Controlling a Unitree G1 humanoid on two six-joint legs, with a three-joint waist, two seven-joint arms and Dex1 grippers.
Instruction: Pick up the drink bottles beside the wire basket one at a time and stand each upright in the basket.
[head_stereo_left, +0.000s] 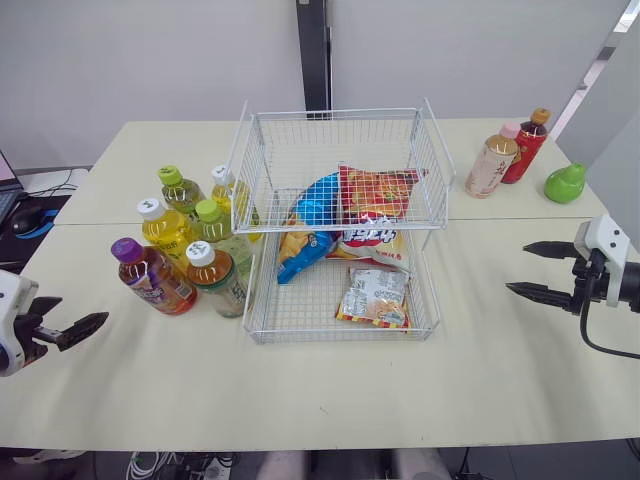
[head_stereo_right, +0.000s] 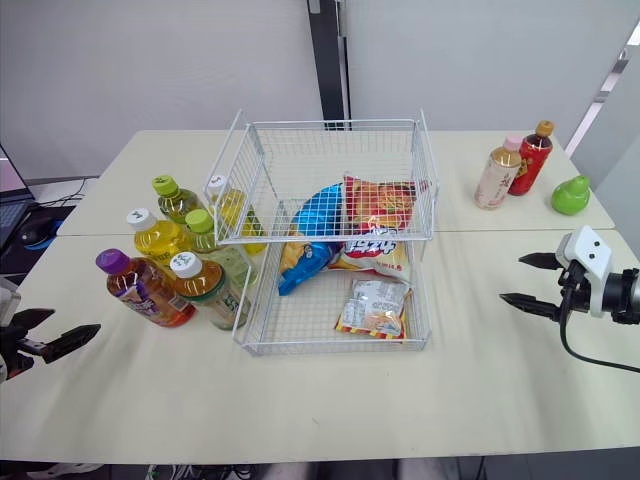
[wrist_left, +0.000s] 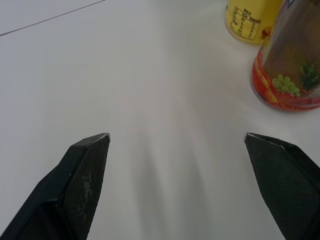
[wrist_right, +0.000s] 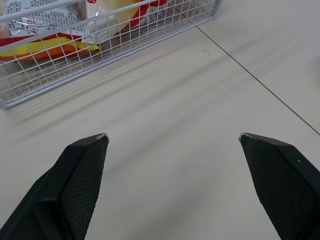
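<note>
Drink bottles (head_stereo_left: 190, 245), six of them, stand in a tight cluster on the worktop (head_stereo_left: 400, 390) just beside the left wall of the wire basket (head_stereo_left: 345, 336). None is inside it. At the front are the purple-capped bottle (head_stereo_left: 150, 277) and a white-capped bottle (head_stereo_left: 215, 278), the latter close against the basket's wire. Behind them stand a yellow bottle (head_stereo_left: 165, 228) and two green-capped ones, and a sixth at the back shows partly through the mesh.

The basket sits at the middle of the worktop and holds snacks: a blue bag (head_stereo_left: 310, 225), a red bag (head_stereo_left: 375, 195) and a small packet (head_stereo_left: 373, 298) lying flat near the front.

The left claw (wrist_left: 176, 136) hovers low over bare worktop, near the purple-capped bottle but apart from it. Its fingers are spread wide with nothing between them. The right claw (head_stereo_left: 516, 267) hangs over the worktop to the right of the basket, apart from it, also spread wide and empty.

At the far right corner stand two more bottles (head_stereo_left: 505, 155), touching each other, with a green pear-shaped object (head_stereo_left: 565, 183) near them.
</note>
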